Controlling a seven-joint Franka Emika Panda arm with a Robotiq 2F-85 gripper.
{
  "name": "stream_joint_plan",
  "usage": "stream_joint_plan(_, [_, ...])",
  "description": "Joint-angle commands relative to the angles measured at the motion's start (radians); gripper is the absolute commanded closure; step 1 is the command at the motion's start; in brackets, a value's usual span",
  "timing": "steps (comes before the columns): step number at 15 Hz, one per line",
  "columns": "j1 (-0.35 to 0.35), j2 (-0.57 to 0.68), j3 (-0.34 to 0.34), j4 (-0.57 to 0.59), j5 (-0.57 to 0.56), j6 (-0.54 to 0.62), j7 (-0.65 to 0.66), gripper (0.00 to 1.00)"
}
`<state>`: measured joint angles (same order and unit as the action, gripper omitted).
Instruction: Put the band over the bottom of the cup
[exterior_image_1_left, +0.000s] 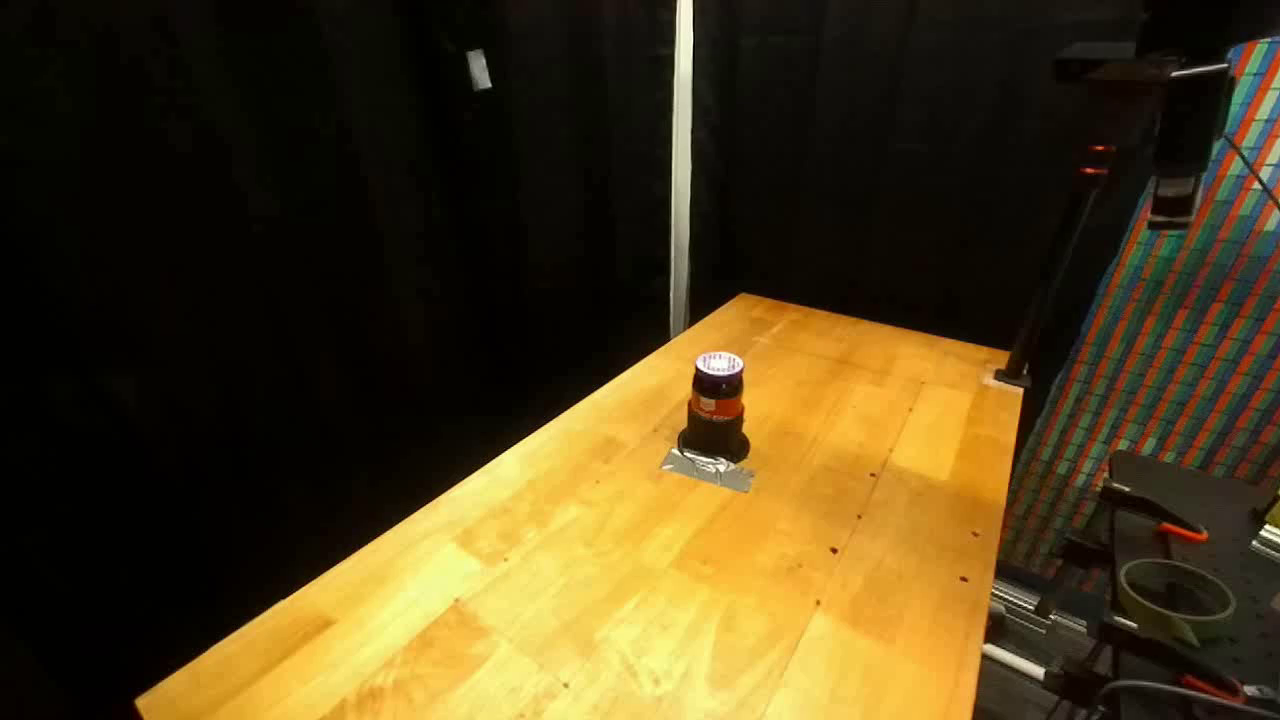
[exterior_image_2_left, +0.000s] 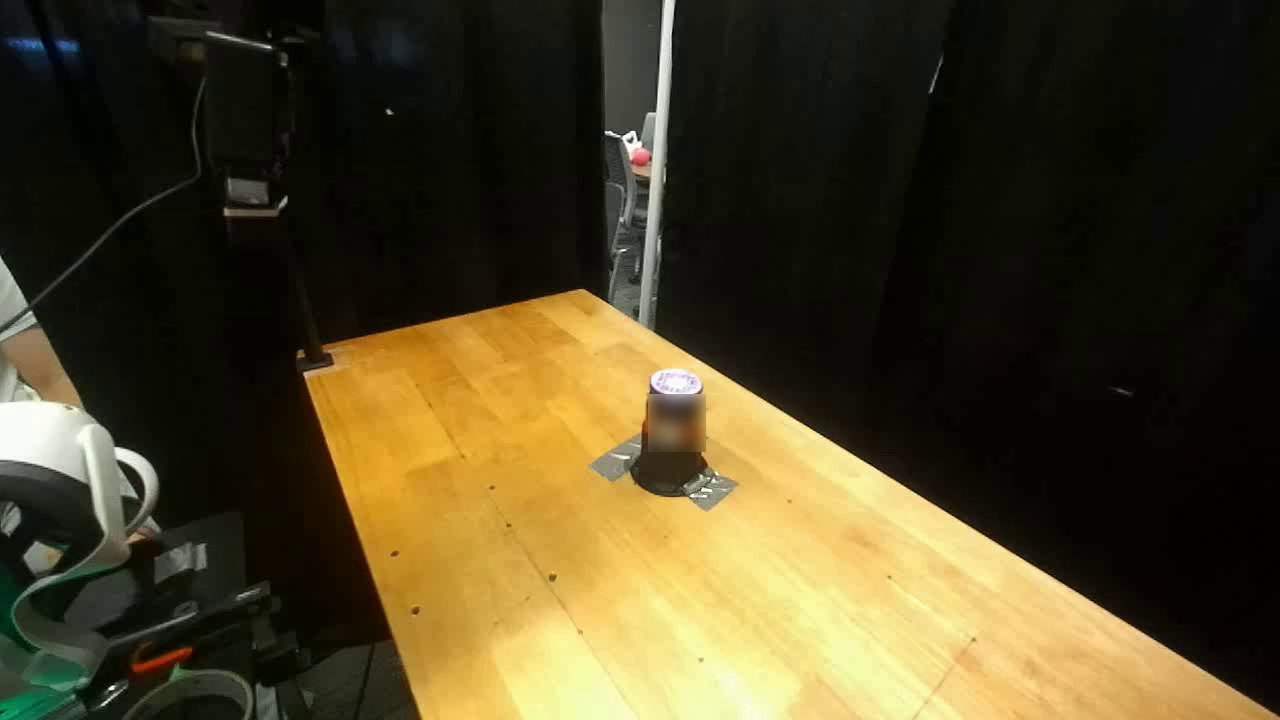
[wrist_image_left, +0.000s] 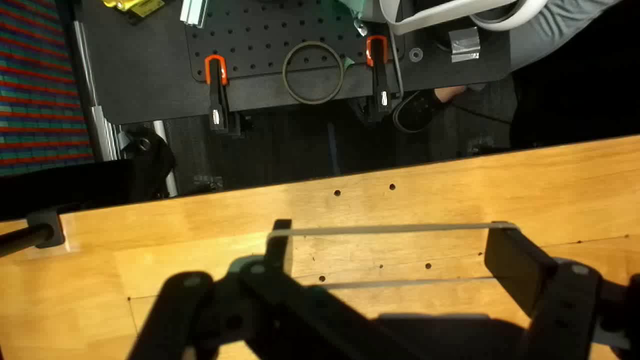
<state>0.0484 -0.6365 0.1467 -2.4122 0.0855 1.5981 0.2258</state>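
There is one cup (exterior_image_1_left: 718, 408), one band (wrist_image_left: 390, 230), one end effector (wrist_image_left: 392, 240), one wooden table (exterior_image_1_left: 600, 600) and two orange-tipped clamps (wrist_image_left: 216, 95).

Table (exterior_image_1_left: 560, 560): long, wooden, block-jointed, honey-coloured; bright patches of light on the nearer part in both exterior views. Curtains (exterior_image_1_left: 330, 250): black, hung beyond the table; most of the backdrop in both exterior views. Pole (exterior_image_2_left: 658, 150): pale, upright, 1 per exterior view, set against the black. Chairs (exterior_image_2_left: 620, 165): dark, partly hidden, seen through a gap beside the pole in an exterior view. Sheet (exterior_image_1_left: 1160, 380): striped in orange, green and blue, hung behind the bench (wrist_image_left: 145, 75). Bench: dark-topped, apart from the table, bearing 1 perforated plate (wrist_image_left: 240, 37). Floor (wrist_image_left: 280, 155): dark, showing between table and bench in the wrist view.
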Motion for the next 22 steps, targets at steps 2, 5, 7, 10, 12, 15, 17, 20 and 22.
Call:
stream_joint_plan(2, [0.002,-0.001,-0.002,0.008,-0.001,-0.002,0.001,0.00])
stream_joint_plan(5, [0.001,-0.004,-0.001,0.011,-0.001,-0.002,0.001,0.00])
stream_joint_plan(7, [0.001,-0.004,-0.001,0.011,-0.001,-0.002,0.001,0.00])
stream_joint_plan(10, [0.001,0.063,0.008,0.052,-0.004,0.043,0.001,0.00])
stream_joint_plan(12, [0.004,0.156,0.013,0.101,-0.005,0.117,-0.014,0.00])
stream_joint_plan(15, [0.011,0.321,0.018,0.178,-0.013,0.262,-0.036,0.00])
stream_joint_plan(17, [0.016,0.437,0.017,0.230,-0.024,0.357,-0.057,0.00])
stream_joint_plan(20, [0.023,0.599,0.011,0.308,-0.039,0.491,-0.069,0.00])
stream_joint_plan(22, [0.030,0.690,0.007,0.363,-0.054,0.544,-0.065,0.00])
